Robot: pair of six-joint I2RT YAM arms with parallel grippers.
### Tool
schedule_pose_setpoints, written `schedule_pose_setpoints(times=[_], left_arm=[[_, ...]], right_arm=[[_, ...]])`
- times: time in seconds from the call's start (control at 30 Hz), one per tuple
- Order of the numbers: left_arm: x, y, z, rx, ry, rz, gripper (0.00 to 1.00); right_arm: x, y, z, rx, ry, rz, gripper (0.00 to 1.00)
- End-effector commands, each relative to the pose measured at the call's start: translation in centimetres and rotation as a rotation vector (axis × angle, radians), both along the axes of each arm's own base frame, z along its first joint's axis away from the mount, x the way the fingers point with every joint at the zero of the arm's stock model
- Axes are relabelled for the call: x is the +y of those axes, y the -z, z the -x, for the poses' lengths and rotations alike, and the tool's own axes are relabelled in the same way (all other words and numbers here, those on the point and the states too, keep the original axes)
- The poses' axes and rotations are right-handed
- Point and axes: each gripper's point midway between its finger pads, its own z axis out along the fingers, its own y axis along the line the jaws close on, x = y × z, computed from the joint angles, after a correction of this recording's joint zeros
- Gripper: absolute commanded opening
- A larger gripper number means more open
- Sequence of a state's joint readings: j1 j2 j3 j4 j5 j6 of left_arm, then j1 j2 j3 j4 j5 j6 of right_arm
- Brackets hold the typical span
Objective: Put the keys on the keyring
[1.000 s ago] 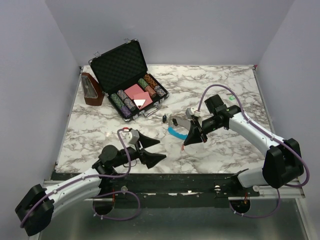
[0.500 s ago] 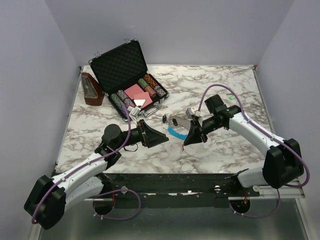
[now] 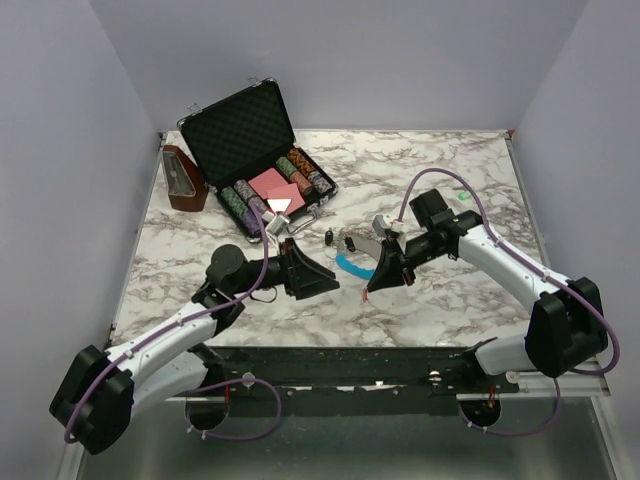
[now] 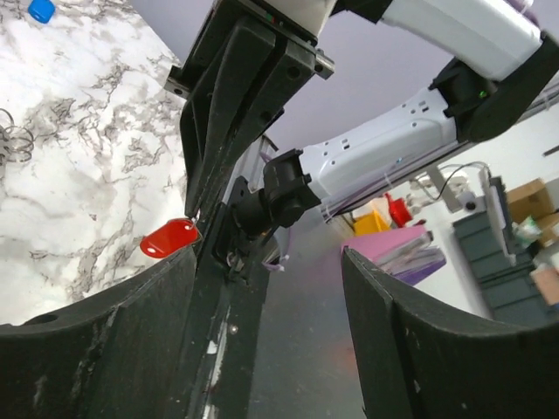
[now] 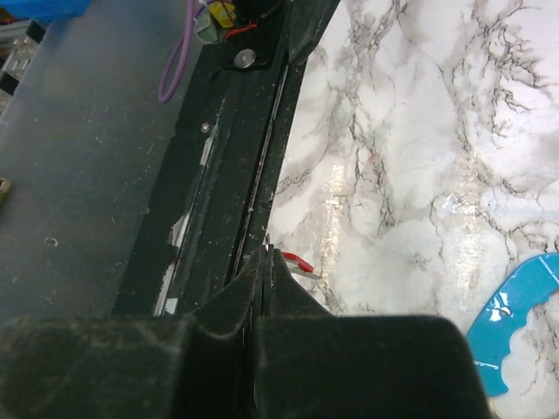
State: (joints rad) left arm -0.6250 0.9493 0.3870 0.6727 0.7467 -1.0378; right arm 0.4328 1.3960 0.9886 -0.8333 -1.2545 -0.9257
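Observation:
My right gripper [image 3: 369, 288] is held nearly level over the marble, shut on the red key [image 3: 366, 291]. The key's red head [image 5: 297, 262] juts out beside the closed tips [image 5: 265, 253]. My left gripper [image 3: 322, 275] lies level to its left, pointing at it, open with nothing between the fingers [image 4: 266, 262]. In the left wrist view the red key [image 4: 170, 237] shows just off my left finger. The keyring's grey coil [image 3: 349, 241] and blue curved section [image 3: 350, 266] lie on the table behind the right gripper. A small blue piece [image 4: 40, 10] lies far off; I cannot tell whether it is the blue key.
An open black case [image 3: 255, 165] of poker chips stands at the back left, with a brown wedge-shaped object [image 3: 183, 178] beside it. A small black clip [image 3: 328, 237] lies left of the coil. The table's dark front rail [image 3: 400, 355] runs just below both grippers.
My left arm has swung up and to the right, bringing its gripper close to the right gripper's tip. Its jaws have narrowed somewhat. The right arm has stayed still.

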Motion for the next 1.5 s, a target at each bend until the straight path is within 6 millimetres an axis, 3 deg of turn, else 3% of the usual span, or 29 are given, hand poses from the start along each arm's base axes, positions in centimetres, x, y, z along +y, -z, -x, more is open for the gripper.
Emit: schedule_pose_setpoints(times=[0.0, 0.27, 0.43, 0.6, 0.9, 1.47], left_arm=[[-0.2, -0.3, 1.3, -0.288, 0.042, 0.003, 0.75], [-0.8, 2.0, 4.0, -0.884, 0.057, 0.002, 0.61], [-0.7, 2.2, 3.7, -1.090, -0.011, -0.018, 0.50], [-1.2, 1.6, 2.8, -1.129, -0.055, -0.035, 0.37], [-3.3, 2.2, 3.3, -1.094, -0.024, -0.027, 0.36], [-5.7, 3.3, 2.8, -1.043, -0.022, -0.089, 0.28]], right_arm=[[0.2, -1.2, 0.9, 0.043, -0.027, -0.056, 0.04], [-0.1, -1.8, 2.1, 0.019, -0.104, -0.065, 0.04], [-0.8, -2.3, 3.5, -0.036, -0.194, -0.076, 0.05], [-0.5, -1.9, 4.0, -0.121, -0.250, -0.085, 0.07], [0.8, -2.3, 2.4, -0.195, -0.208, -0.049, 0.06], [1.0, -2.2, 2.6, -0.168, -0.195, -0.051, 0.06]])
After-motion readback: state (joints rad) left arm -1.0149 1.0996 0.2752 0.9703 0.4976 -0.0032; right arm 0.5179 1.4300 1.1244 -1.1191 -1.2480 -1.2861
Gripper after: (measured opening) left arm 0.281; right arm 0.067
